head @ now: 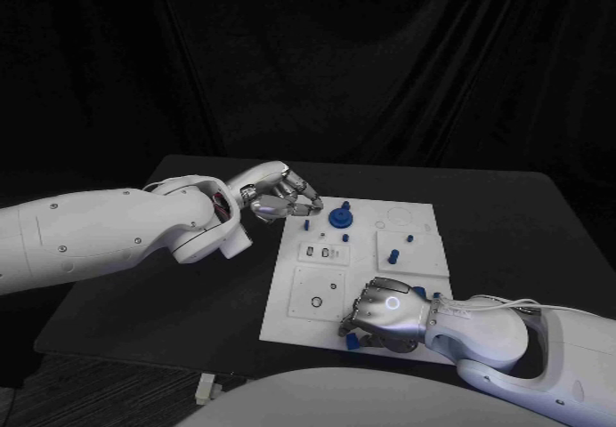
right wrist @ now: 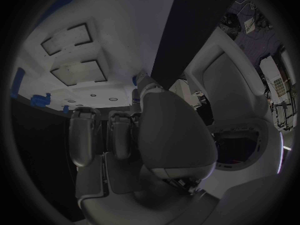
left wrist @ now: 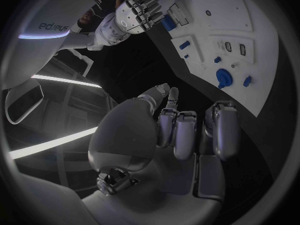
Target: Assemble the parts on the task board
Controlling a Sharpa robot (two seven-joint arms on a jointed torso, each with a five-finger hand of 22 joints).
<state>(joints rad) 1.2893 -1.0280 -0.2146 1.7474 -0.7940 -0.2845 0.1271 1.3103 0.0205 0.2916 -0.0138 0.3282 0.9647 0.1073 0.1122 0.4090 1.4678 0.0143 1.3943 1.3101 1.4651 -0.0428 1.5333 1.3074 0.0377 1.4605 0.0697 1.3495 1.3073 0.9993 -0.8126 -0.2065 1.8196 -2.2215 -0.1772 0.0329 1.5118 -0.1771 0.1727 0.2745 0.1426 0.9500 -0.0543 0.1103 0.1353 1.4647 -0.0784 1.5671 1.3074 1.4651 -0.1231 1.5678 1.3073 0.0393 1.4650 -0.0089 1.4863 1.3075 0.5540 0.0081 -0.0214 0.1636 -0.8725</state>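
we see the left hand [head: 276,197] curled on nothing at the task board [head: 298,311]'s far-left corner — the right hand [head: 383,313] curled too, pressing its near edge.

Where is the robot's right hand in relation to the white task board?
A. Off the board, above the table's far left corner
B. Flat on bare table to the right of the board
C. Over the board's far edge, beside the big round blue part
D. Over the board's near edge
D: in the head view the right hand sits over the near edge of the task board, fingers curled down.
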